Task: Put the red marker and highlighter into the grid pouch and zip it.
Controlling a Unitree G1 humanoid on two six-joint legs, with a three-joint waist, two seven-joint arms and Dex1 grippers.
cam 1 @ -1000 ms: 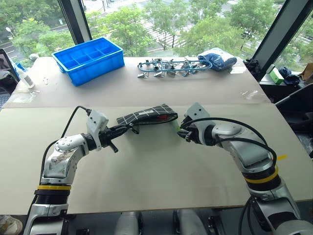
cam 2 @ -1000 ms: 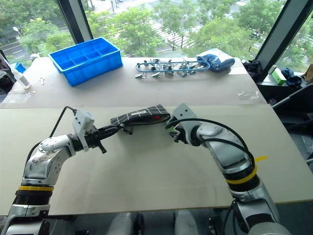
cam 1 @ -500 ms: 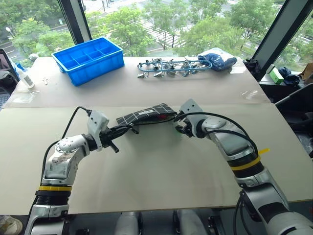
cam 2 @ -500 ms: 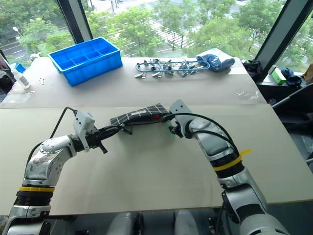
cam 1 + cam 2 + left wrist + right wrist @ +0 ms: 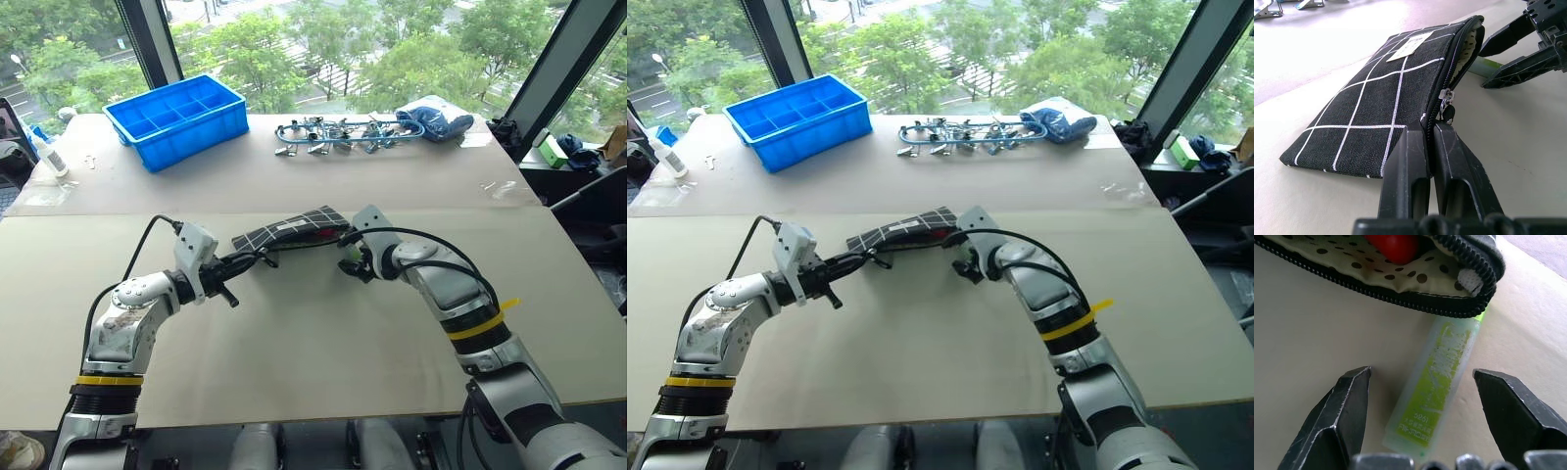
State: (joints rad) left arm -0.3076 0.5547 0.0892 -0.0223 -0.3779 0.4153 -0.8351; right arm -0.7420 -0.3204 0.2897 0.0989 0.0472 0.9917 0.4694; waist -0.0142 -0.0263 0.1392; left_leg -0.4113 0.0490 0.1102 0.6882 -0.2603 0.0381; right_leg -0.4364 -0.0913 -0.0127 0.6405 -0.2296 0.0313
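On table, one grid pouch [image 5: 292,230], one highlighter [image 5: 1437,380], one red marker [image 5: 1393,245]

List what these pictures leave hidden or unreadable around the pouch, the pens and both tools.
- red marker: right wrist view; just its red end shows, the rest lies inside the grid pouch.
- highlighter: its far end runs under the pouch's zipper edge; its print is too small to read.
- left tool: shut at the pouch's zipper edge; exactly what it pinches is hidden by its fingers.
- right tool: open astride the highlighter, without touching it.
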